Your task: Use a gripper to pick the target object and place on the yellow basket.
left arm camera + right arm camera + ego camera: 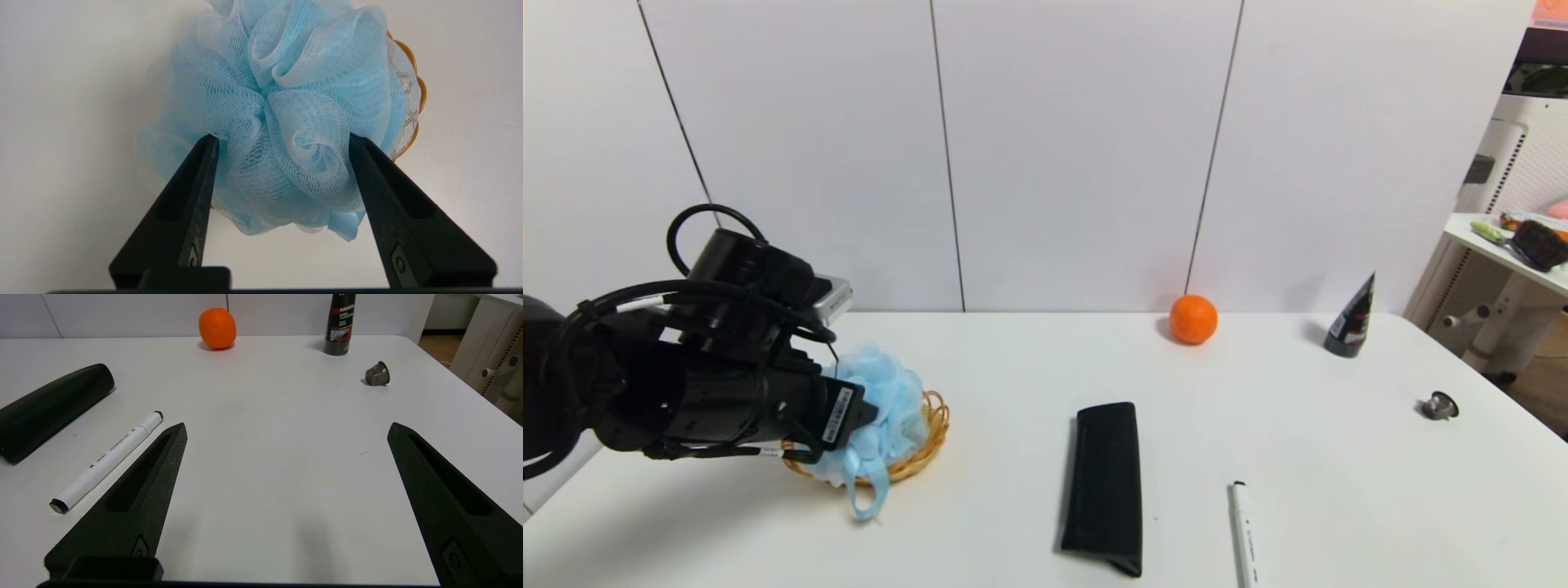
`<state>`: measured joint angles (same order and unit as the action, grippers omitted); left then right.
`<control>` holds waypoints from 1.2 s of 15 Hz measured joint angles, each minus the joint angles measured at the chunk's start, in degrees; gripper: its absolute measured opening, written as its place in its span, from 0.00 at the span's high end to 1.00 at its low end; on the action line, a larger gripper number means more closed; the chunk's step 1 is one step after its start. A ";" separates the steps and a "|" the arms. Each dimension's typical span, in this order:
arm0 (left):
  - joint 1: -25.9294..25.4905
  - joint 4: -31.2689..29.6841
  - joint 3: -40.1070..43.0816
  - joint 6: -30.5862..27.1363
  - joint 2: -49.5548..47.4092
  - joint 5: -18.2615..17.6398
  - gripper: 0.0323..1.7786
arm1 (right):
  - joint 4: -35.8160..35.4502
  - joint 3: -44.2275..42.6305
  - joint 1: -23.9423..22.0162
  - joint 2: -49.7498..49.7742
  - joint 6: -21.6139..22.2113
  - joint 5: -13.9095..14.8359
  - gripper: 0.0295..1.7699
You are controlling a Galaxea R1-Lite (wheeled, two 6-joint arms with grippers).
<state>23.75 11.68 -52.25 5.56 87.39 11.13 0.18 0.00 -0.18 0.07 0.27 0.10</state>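
The light blue mesh pouf (892, 398) rests on the yellow wicker basket (934, 431) at the table's left, and its ribbon loop (866, 490) hangs down to the tabletop. My left gripper (851, 415) reaches in from the left. In the left wrist view the gripper (282, 141) stands open, its black fingertips (206, 163) pressing lightly on either side of the pouf (294, 102), which looks unsqueezed. Only a sliver of the basket rim (421, 96) shows behind the pouf. My right gripper (286, 428) hovers open over bare table, holding nothing.
An orange ball (1193, 318) and a black tube (1351, 318) stand near the back wall. A black case (1104, 486) lies mid-table, a white marker (1244, 535) sits near the front edge, and a small metal capsule (1439, 405) is at the right.
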 joint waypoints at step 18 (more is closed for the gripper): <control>-2.19 -11.22 25.19 -6.16 -44.42 -0.57 0.07 | 0.00 0.00 0.00 0.00 -0.02 0.00 0.04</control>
<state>21.55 0.46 -27.06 -0.60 42.97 10.56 0.18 0.00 -0.18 0.07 0.24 0.10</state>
